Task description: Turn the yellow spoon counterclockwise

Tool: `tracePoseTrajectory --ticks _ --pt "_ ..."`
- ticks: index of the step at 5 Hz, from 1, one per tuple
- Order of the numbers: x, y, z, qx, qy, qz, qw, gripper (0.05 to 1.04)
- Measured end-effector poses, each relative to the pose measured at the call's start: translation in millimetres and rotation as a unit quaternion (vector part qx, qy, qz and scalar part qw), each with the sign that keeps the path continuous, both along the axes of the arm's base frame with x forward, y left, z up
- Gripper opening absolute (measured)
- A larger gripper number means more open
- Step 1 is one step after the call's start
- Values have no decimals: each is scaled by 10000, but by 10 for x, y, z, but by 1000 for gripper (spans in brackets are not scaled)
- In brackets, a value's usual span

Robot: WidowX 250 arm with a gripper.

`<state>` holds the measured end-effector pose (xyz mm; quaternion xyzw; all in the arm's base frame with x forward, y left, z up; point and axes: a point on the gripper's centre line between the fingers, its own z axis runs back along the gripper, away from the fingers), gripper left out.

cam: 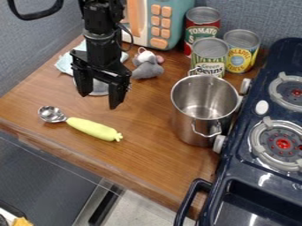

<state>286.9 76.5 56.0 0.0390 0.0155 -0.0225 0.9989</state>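
Black and jointed, the robot arm (101, 13) comes in from the top edge of the view, left of centre, and hangs almost straight down over the brown wooden counter. At its lower end, the black two-finger gripper (100, 100) points downward, its two fingers spread well apart in an open stance. One fingertip sits farther left and a little higher in the view, the other farther right and lower. Behind the fingers, a round silver metal piece (100, 88) shows in part on the counter.

The spoon with a pale yellow handle and a shiny metal bowl (92, 128) lies on the wood, lower in the view than the gripper and apart from it, toward the counter's near edge. Its bowl is to the lower left of the fingers, and its handle slants down and rightward, passing below them in the view, with its knobbed tip a little right of the right-hand finger.

Right of the gripper and spoon stands a tall stainless steel pot (203, 126), beside a dark blue toy stove (235, 174). Three labelled metal cans (210, 66) stand close together behind the pot. A grey plush mouse (147, 69) lies to the right of the arm, near a teal and white toy microwave (177, 16) with orange buttons.
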Motion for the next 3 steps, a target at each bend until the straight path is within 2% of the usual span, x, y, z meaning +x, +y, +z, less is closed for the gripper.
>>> tracePoseTrajectory --ticks 1,3 --pt "-55 48 -37 -217 336 -311 9987 1000" --pt "-55 48 -37 -232 334 -326 9986 999"
